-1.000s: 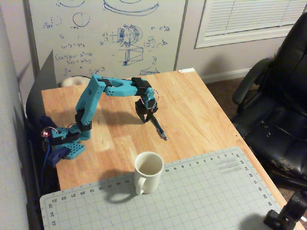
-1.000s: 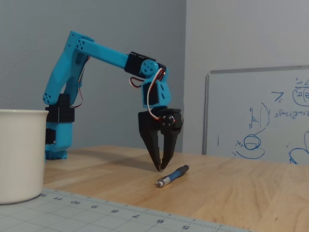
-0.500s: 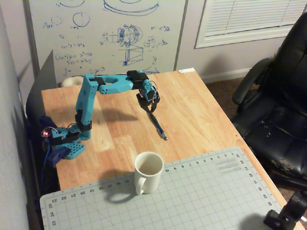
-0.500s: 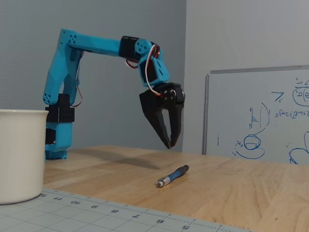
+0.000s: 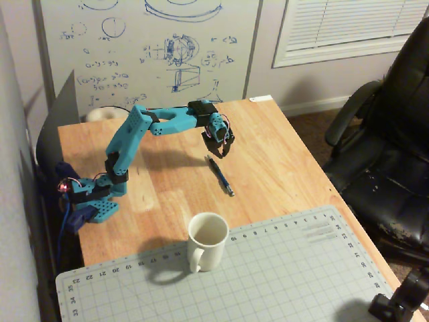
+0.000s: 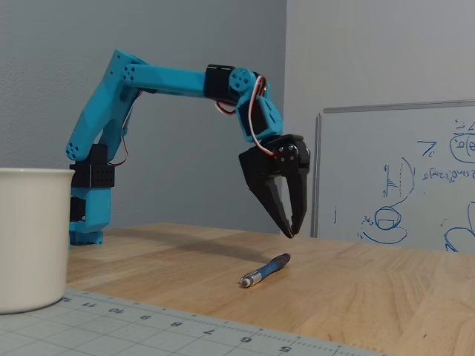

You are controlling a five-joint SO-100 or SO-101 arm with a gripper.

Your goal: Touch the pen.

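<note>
Pincer (image 6: 291, 231): one, black, two fingers drawn nearly together at the tips, a thin gap between them; grasping nothing, touching nothing. It hangs tips-down in the air above the table, clear of the wood, over the far end of the pen as the low fixed view shows it. In the high fixed view the pincer (image 5: 222, 153) sits just beyond the pen's upper end.

Items, left to right in the low fixed view:

Mug (image 6: 30, 237): one, white, upright, at the left edge, standing on the mat. In the high view the mug (image 5: 207, 241) is empty, handle toward the camera.

Arm (image 6: 148, 78): one, blue, base at left, reaching right.

Mat (image 6: 148, 334): one, grey-green, gridded, ruler marks along its edge, across the foreground.

Pen (image 6: 265, 270): one, dark blue, silvery tip, lying flat on bare wood between mat and pincer, well apart from the mug. In the high view the pen (image 5: 220, 176) lies slantwise, mid-table.

Whiteboard (image 6: 401, 178): one, blue sketches, at right.

Table (image 5: 281, 154): one, wooden.

Chair (image 5: 392, 134): one, black, right of the table in the high view.
</note>
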